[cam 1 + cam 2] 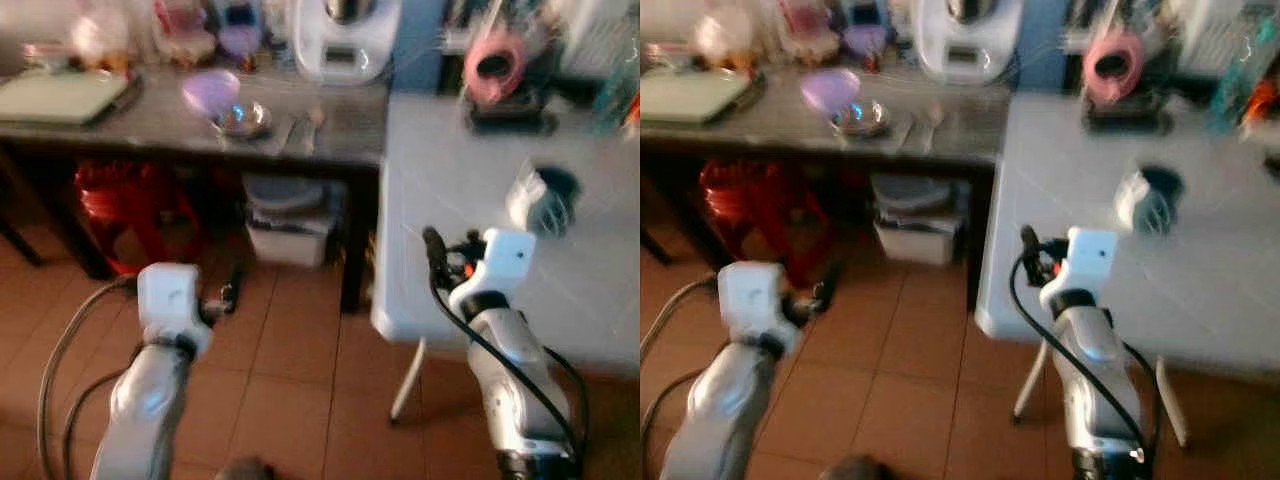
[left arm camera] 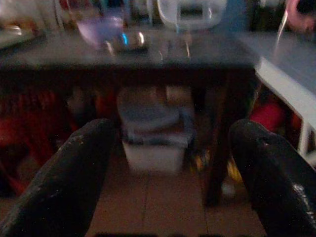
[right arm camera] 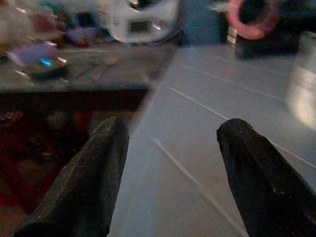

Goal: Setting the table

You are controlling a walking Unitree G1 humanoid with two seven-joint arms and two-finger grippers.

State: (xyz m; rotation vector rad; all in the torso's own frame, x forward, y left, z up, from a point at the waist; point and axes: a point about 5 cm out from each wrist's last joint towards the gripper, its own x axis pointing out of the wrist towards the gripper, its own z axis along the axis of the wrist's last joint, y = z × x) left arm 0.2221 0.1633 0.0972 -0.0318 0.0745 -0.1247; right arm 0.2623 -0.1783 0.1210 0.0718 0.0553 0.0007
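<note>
Jaws of left gripper (image 2: 173, 182) and right gripper (image 3: 173, 173) gape wide, holding nothing.

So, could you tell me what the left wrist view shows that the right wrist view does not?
Left wrist view: a lidded box on the floor under the dark table. Right wrist view: a blurred pale object on the white table. Both: the purple bowl, the white appliance and the pink roll.
</note>
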